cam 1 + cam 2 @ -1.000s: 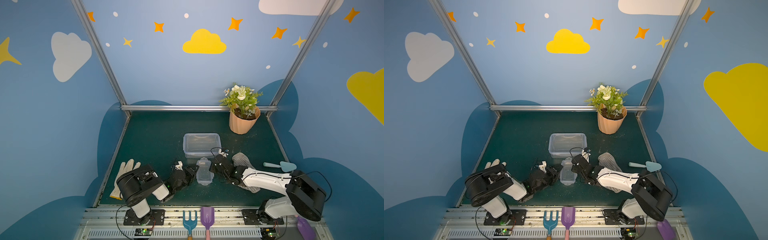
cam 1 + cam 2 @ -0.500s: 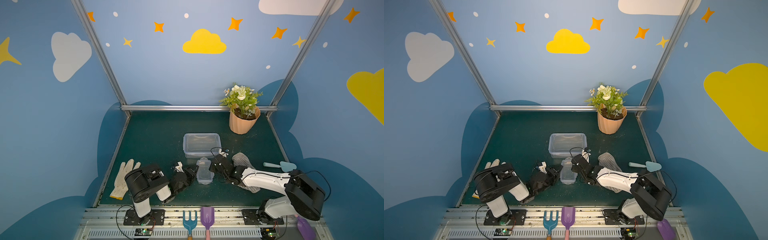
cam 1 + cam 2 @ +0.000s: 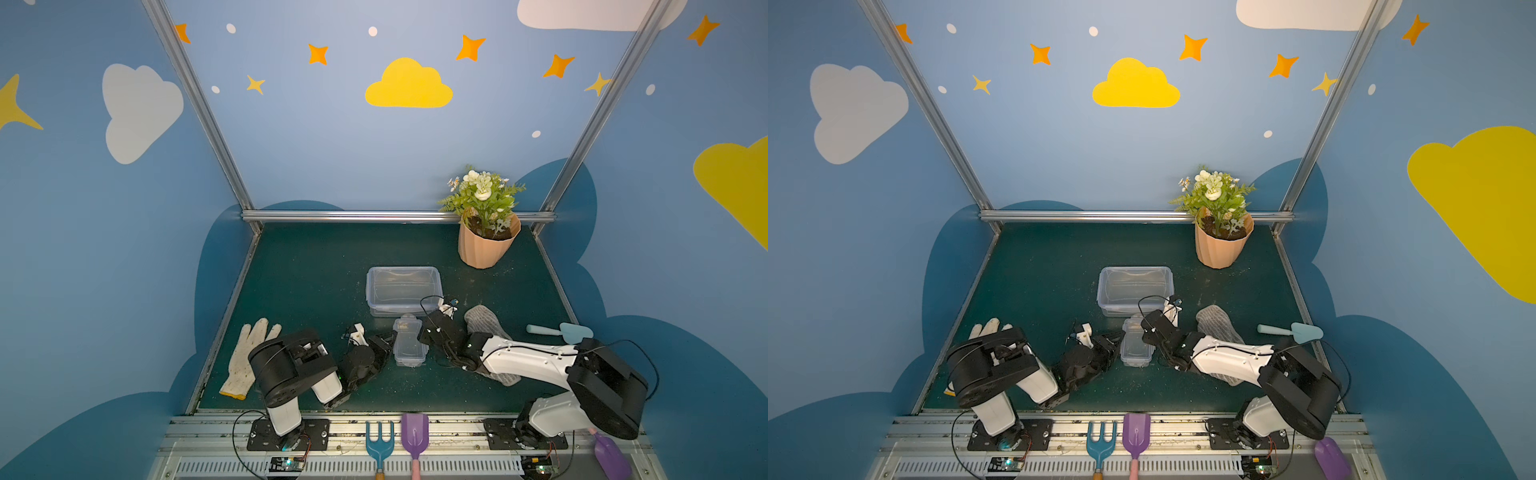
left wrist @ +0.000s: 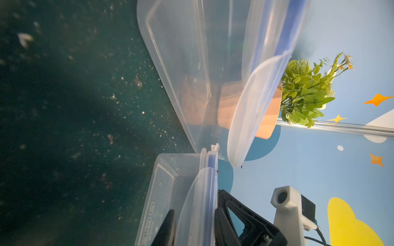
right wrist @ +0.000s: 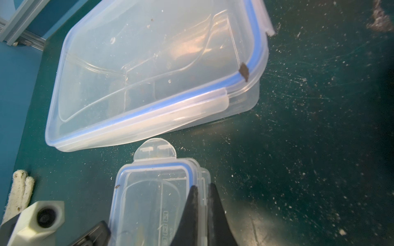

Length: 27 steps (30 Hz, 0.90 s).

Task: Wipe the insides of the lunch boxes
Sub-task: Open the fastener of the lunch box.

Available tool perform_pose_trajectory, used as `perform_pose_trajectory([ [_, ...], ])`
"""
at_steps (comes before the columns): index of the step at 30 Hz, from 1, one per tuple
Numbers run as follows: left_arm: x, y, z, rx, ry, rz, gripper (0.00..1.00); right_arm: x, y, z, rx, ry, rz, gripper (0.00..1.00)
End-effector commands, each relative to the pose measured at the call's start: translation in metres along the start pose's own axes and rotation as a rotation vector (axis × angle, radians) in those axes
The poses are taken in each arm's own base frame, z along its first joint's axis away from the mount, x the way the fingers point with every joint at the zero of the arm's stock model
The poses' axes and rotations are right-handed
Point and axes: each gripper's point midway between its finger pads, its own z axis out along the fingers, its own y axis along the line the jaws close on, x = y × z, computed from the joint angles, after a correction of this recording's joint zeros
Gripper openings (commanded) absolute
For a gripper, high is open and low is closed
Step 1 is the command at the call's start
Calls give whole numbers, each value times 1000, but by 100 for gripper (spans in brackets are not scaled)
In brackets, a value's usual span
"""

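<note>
Right claw is pinching the edge of the small lunch box; left claw is straddling its other side, grip unclear; large lunch box is sitting just beyond. Both are sitting closed; all wiping is waiting

large lunch box: clear glossy plastic | small lunch box: clear smooth plastic | tabletop: matt, gritty | cloth: ribbed knit | glove: rough knit

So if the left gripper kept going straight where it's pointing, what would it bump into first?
The small lunch box. Its lidded edge sits right between the jaws of the left gripper, so it would probably shove that box straight away.
</note>
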Motion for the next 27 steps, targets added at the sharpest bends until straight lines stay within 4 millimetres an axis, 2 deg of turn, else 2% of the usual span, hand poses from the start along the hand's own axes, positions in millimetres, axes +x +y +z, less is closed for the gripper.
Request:
perform_pose_trajectory([
  [1, 17, -15, 2, 52, 66, -12, 25, 43, -23, 4, 71, 152, -59, 0],
  [5, 18, -9, 3, 27, 71, -13, 18, 41, -22, 3, 79, 146, -71, 0],
  [11, 21, 0, 3, -12, 91, -6, 17, 39, -21, -1, 97, 133, -100, 0],
  [12, 22, 0, 3, -15, 97, -1, 18, 39, -20, -1, 98, 132, -104, 0],
  [15, 27, -3, 5, -10, 118, 10, 30, 41, -24, 0, 111, 140, -120, 0],
  [16, 28, -5, 5, -8, 123, 13, 31, 36, -14, -1, 96, 131, -116, 0],
  [18, 29, -8, 6, -3, 126, 21, 37, 36, -11, 0, 96, 131, -122, 0],
  [27, 27, -10, 5, -13, 114, 37, 27, 37, -7, 0, 98, 129, -137, 0],
])
